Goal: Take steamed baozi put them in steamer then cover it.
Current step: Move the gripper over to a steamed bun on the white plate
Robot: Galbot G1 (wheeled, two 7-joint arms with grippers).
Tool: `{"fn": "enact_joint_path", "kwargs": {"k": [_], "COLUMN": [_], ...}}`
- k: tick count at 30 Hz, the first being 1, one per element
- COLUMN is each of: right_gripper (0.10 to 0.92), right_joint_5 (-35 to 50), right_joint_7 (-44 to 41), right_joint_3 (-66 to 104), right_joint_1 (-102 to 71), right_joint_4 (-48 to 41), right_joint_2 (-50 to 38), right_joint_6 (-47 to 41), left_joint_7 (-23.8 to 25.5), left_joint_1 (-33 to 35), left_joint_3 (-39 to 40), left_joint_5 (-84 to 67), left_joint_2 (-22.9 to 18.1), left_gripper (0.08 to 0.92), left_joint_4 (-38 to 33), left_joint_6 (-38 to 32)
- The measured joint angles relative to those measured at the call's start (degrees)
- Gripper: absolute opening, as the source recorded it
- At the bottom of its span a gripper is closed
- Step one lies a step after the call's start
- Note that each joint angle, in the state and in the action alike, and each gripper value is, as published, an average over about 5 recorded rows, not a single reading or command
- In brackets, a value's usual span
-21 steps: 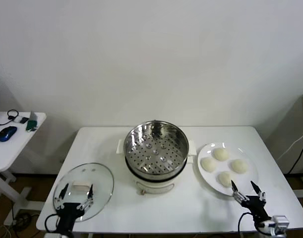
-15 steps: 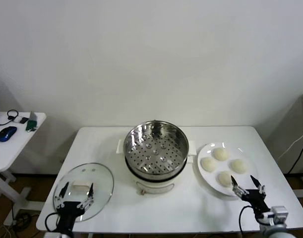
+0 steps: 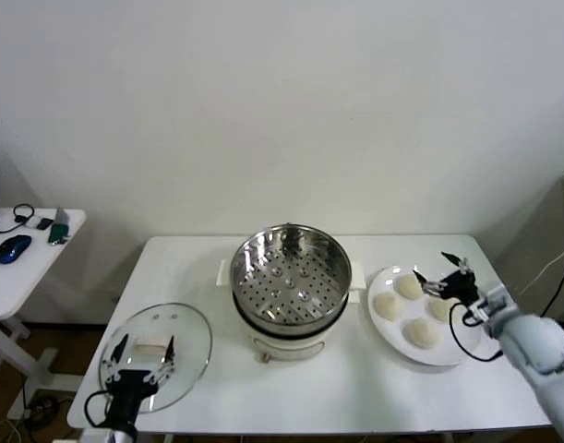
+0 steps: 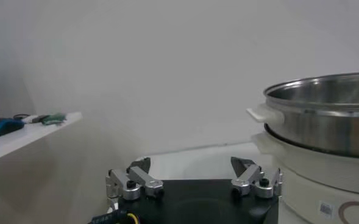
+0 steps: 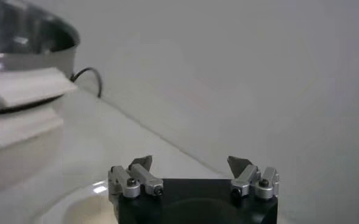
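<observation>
Head view, table: a smooth white rectangular table (image 3: 291, 388) carries everything.
Head view, steamer: the steamer (image 3: 289, 277) is a round, shiny steel basket with a hole-dotted floor, seated on a white pot base at the table's middle; it holds no buns.
Head view, buns: four smooth, cream-white buns (image 3: 409, 287) lie together on a flat white plate (image 3: 448, 351) just beside the steamer, on the robot's right.
Head view, lid: the lid (image 3: 156, 354) is a round disc of clear glass with a metal rim and a white block handle, lying flat near the table's front corner on the robot's left, well apart from the steamer.
Head view, right gripper: the right gripper (image 3: 443, 275) hangs over the far side of the plate, fingers spread and holding nothing.
Head view, left gripper: the left gripper (image 3: 140, 362) waits over the lid's near edge, fingers spread wide, nothing between them.
Head view, side table: a second white table (image 3: 14, 277) bears a blue mouse (image 3: 13, 247).
Left wrist view: metal fingertips (image 4: 140, 165) stand apart; the steel basket wall and white base rise close by.
Right wrist view: spread fingertips (image 5: 141, 163) point along the white tabletop toward the wall, with the steel rim and a white side handle (image 5: 27, 88) of the pot to one side.
</observation>
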Motion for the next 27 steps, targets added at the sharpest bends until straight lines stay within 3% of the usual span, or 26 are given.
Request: {"fn": "enact_joint_path", "kwargs": {"k": [13, 27], "right_gripper": [0.823, 0.823], "right_joint_5": [-4.5, -6.1], "right_joint_7": [-25.6, -33.9], "right_joint_3": [-45.9, -62.5], "right_joint_1": [42.0, 54.0], "right_joint_4": [-20.4, -39.1], "right_joint_2": [0.8, 12.6], "right_joint_6": [10.0, 12.8], "left_joint_7": [0.8, 0.7], "left_joint_1": [-0.5, -1.0], "left_joint_3": [-0.1, -0.4], "left_joint_5": [0.5, 0.6], "left_joint_2": [0.1, 0.4], "left_gripper": [0.823, 0.823], "left_joint_4": [0.8, 2.7], "left_joint_6": [-0.4, -1.7]}}
